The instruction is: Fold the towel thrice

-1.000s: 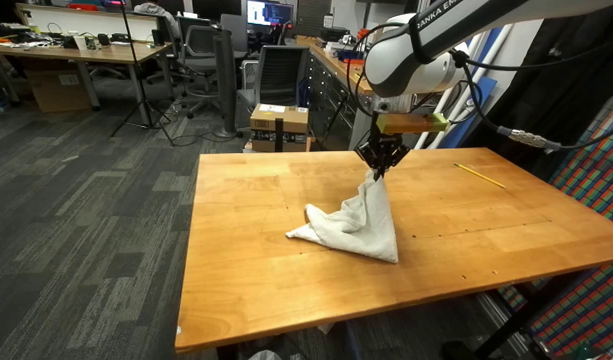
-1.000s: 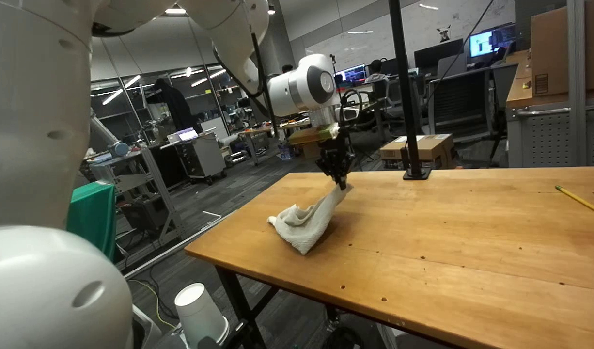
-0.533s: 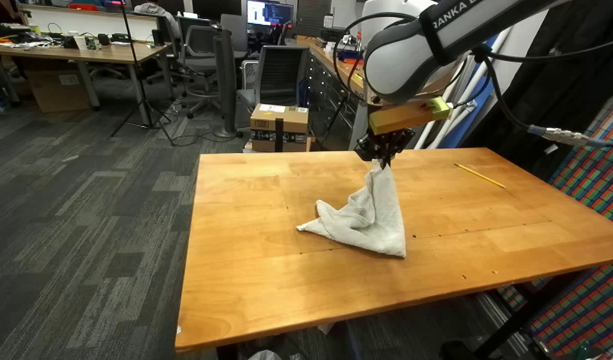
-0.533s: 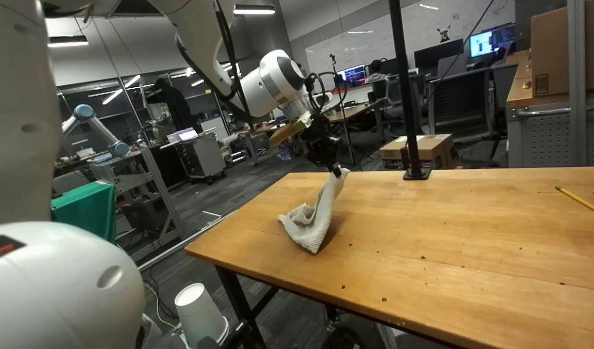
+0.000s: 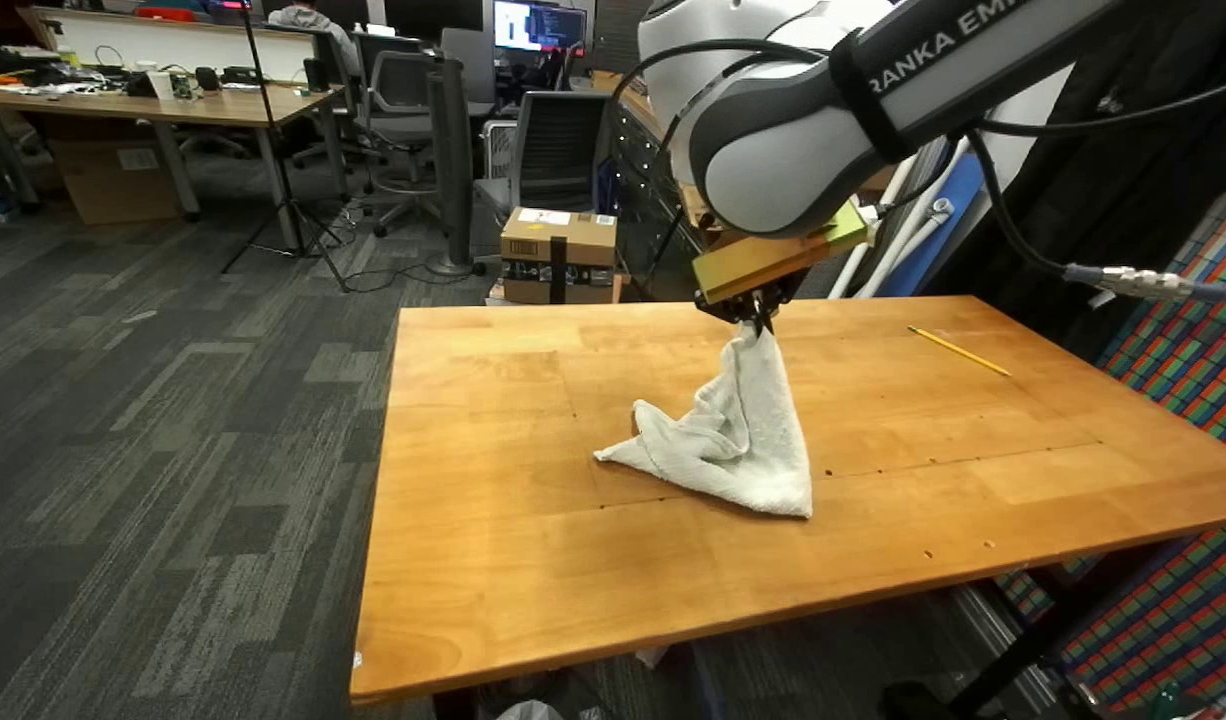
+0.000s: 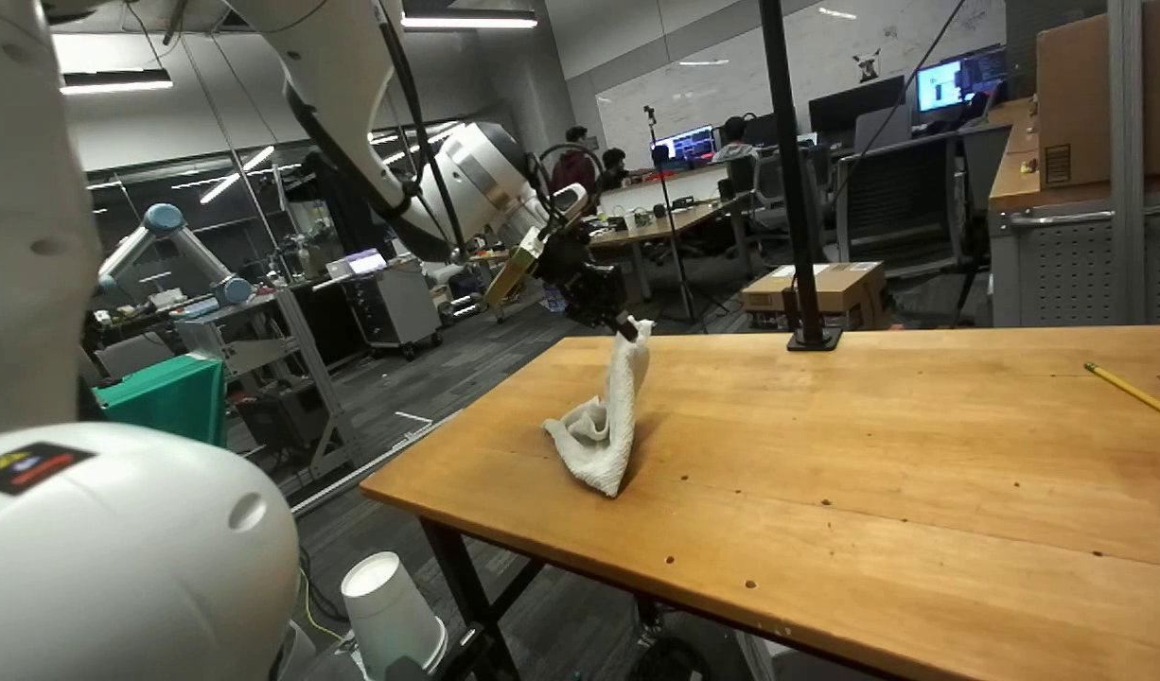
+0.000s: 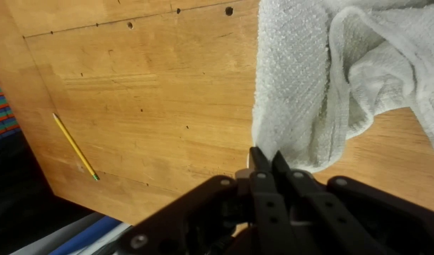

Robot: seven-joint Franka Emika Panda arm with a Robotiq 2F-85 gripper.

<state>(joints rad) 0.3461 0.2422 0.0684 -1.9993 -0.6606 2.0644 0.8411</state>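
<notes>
a franka arm [image 5: 933,85] extends in from the upper right in an exterior view, its white wrist [image 6: 481,170] tilted and its black gripper [image 7: 267,156] slanting downward at the far end; in the wrist view, two dark fingers [image 7: 268,198] pinch close together.

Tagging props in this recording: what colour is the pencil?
The pencil is yellow, clearest in the wrist view.

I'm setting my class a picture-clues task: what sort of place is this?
Probably a robotics lab sharing an office-like room. In an exterior view, a blue-jointed robot arm stands in the background; both exterior views also show a lit monitor and an office chair.
</notes>
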